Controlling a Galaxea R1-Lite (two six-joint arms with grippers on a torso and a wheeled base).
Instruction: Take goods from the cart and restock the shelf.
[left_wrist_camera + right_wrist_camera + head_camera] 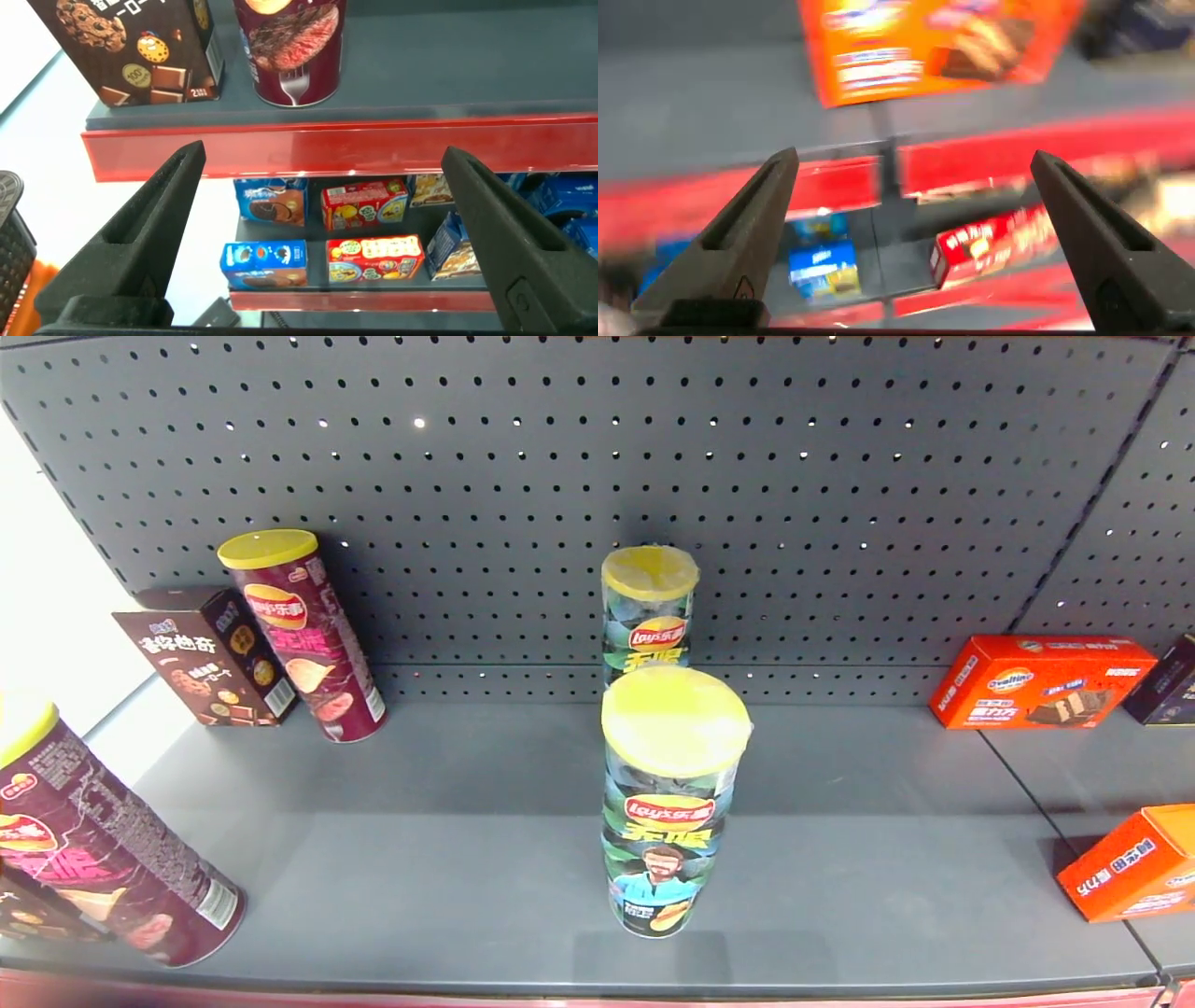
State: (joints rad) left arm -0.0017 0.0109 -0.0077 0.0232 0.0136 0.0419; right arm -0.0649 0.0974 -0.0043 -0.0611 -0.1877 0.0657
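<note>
Two green chip cans with yellow lids stand upright in the middle of the grey shelf [878, 859], one at the front [670, 803] and one behind it [649, 607] against the pegboard. My left gripper [324, 157] is open and holds nothing, just in front of the shelf's red front edge [374, 145], below a maroon can [291, 51] and a brown cookie box [131, 47]. My right gripper [915, 161] is open with nothing in it, before the red shelf edge [990, 163] and under an orange box [934, 42].
Two maroon cans [303, 635] [93, 840] and a brown cookie box [210, 653] stand at the left. At the right lie orange boxes [1041, 679] [1134, 863] and a dark box [1167, 691]. Lower shelves hold small snack boxes [364, 205].
</note>
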